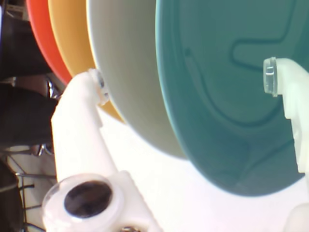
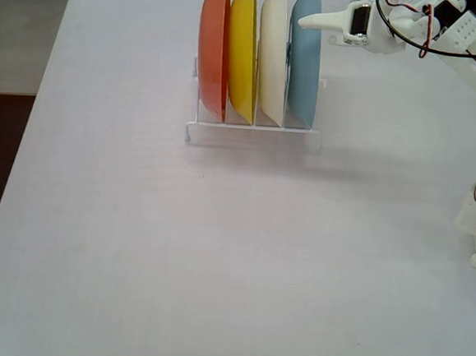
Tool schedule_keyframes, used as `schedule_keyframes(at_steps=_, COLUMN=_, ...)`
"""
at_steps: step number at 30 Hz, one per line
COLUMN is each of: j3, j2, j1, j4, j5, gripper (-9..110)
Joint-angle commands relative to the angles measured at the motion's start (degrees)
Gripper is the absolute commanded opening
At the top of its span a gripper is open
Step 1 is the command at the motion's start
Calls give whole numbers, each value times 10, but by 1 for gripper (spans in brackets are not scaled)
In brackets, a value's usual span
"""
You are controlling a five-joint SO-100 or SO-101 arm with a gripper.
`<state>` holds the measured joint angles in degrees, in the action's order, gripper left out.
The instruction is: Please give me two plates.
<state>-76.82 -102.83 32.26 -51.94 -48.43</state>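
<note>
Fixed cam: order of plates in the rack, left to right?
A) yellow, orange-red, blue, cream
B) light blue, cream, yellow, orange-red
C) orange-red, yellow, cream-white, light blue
C: in the fixed view the orange-red plate stands leftmost, then the yellow plate, the cream-white plate, and the light blue plate nearest the gripper.

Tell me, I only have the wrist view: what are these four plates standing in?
Observer: A white wire rack on the white table. Each plate stands on edge in its own slot.
Operator: How high up are my jaws on the light blue round plastic plate and the cream-white round plastic plate?
Observer: In the fixed view the gripper is at their top rims, well above the rack's base.
</note>
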Motion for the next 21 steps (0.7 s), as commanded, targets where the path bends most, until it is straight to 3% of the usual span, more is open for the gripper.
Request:
schedule_keyframes(at_steps=1, j3=77, j2=20, j1=5, j4=-5, j5=-3, gripper=37)
schedule_keyframes(at_steps=11, j3=95, j2=29, j1=-4, j4=-16, j5=3, gripper=0)
schedule_keyframes(at_steps=21, j3=225, j2=18, j1=-11, j4=-101, j5=51, gripper=0)
